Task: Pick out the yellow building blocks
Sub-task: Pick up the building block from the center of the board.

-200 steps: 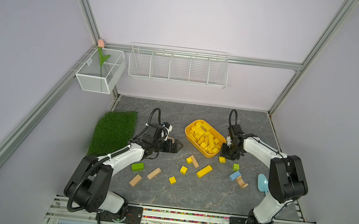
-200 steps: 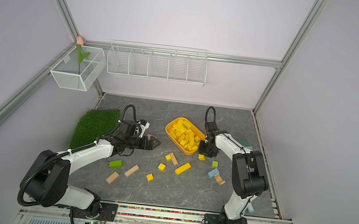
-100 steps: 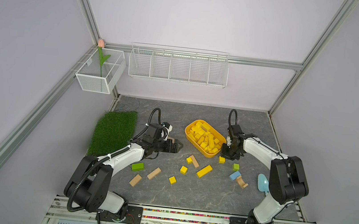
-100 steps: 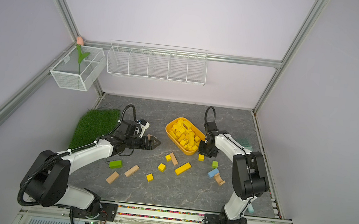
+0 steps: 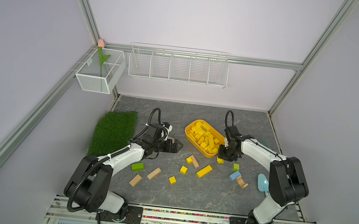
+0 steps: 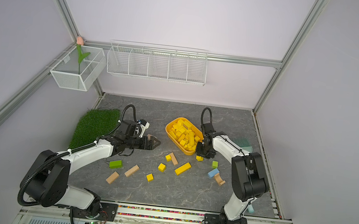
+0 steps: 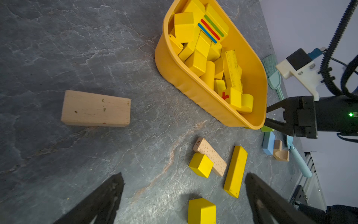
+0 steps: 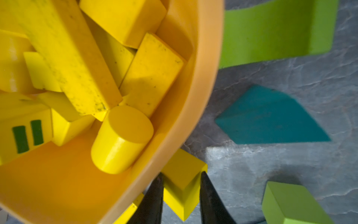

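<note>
The right gripper (image 8: 181, 174) pinches a small yellow block (image 8: 180, 188) between its narrowed fingers, just beside the rim of the orange tub (image 8: 193, 108). Most yellow building blocks (image 5: 203, 137) lie heaped in that tub. A long yellow bar (image 5: 204, 171) and three yellow cubes (image 5: 183, 169) (one touching a tan block (image 5: 195, 161)) lie loose on the table nearby. The left gripper (image 5: 179, 145) hovers left of the tub, spread wide and empty.

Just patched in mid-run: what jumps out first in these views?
The yellow-orange oval plastic tub, heaped with bright yellow wooden blocks, dominates mid-table. Beside its near end, the right gripper is shut on a small yellow wooden cube; the left gripper hangs open across from it. A long yellow bar and more yellow cubes lie loose between the arms.
</note>
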Robot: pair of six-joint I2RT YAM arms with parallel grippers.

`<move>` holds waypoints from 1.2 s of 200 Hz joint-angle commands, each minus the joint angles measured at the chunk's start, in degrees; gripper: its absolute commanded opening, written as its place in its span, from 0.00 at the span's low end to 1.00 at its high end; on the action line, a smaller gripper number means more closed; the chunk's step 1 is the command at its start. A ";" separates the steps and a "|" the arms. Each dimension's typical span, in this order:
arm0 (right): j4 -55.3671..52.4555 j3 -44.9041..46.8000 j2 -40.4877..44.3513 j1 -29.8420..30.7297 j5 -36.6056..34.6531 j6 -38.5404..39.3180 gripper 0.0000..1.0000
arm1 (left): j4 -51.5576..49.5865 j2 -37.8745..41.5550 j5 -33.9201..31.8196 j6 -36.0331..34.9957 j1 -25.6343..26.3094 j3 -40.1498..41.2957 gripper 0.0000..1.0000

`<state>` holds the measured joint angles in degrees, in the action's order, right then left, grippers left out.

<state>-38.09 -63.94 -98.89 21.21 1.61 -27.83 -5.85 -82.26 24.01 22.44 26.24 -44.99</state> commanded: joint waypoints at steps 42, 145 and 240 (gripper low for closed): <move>-6.35 3.70 -2.57 1.19 -2.15 -0.47 0.46 | 1.30 1.53 -0.25 0.66 -0.39 0.30 1.00; -8.40 3.56 1.34 1.20 -3.39 -0.73 0.42 | 1.36 1.75 -0.25 0.75 -0.43 0.48 1.00; -8.14 6.46 7.45 1.22 -1.52 -1.61 0.20 | 1.10 1.84 -0.81 0.85 -0.49 0.43 1.00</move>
<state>-45.04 -58.35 -93.47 22.22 -0.75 -29.10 -5.82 -81.67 23.83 22.48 26.13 -44.99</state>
